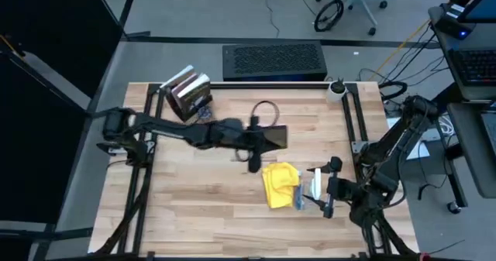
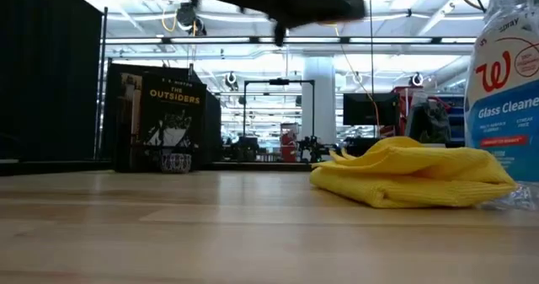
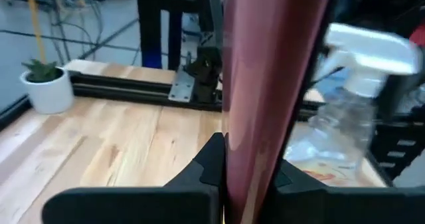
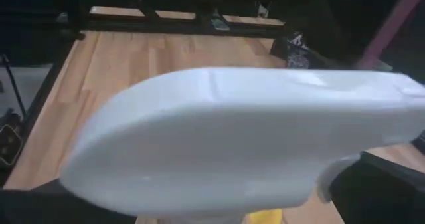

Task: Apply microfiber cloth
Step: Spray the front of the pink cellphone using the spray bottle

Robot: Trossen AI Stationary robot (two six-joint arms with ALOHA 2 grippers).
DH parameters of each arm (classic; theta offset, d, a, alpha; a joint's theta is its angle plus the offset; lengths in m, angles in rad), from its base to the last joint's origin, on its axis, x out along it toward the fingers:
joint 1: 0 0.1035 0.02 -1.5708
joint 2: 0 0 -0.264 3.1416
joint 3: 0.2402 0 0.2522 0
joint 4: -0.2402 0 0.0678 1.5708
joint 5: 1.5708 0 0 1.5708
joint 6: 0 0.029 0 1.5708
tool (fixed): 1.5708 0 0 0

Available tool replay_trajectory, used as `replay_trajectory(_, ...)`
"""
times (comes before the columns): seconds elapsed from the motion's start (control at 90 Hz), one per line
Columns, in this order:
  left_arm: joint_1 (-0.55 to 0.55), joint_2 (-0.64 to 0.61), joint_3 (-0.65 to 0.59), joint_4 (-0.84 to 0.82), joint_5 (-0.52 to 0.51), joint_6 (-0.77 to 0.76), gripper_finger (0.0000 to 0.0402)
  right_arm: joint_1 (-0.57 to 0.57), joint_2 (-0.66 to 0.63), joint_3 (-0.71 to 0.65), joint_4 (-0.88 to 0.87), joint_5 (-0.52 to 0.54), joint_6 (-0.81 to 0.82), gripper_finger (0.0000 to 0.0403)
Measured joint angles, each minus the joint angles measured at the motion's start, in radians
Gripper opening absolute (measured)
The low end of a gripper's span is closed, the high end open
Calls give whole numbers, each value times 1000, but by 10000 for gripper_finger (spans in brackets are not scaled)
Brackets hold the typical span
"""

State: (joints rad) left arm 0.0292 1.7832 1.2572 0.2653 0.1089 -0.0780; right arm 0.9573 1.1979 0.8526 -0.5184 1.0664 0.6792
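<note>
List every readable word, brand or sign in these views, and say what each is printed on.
"THE OUTSIDERS": cover of the dark book standing at the far edge of the table.
"Glass Cleaner": label of the spray bottle beside the microfiber cloth.
A red "W" logo: same label, above those words.
Smaller lines on the bottle label and the book cover: too small to read.

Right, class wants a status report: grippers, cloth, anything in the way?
Left gripper shut on smartphone, held off the table. Right gripper open around glass cleaner spray bottle. Yellow microfiber cloth crumpled on table, untouched, spray bottle right beside it.
</note>
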Motion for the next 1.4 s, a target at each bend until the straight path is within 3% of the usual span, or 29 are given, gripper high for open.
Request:
replay_trajectory(0.256, 33, 201, 236, -45, 90, 33, 13, 0, -1, 0, 0, 0, -13, 375)
replay_trajectory(0.544, 32, 339, 411, -40, 63, 33, 13, -1, -1, 0, -1, -10, -16, 374)
replay_trajectory(0.689, 27, 390, 468, -70, 62, 33, 13, 0, -1, 0, 0, -22, -15, 355)
replay_trajectory(1.211, 22, 402, 484, -72, 63, 32, 13, 0, -1, 0, -3, -27, -11, 223)
replay_trajectory(1.4, 21, 402, 484, -73, 62, 32, 13, 0, -2, 2, -2, -15, -10, 196)
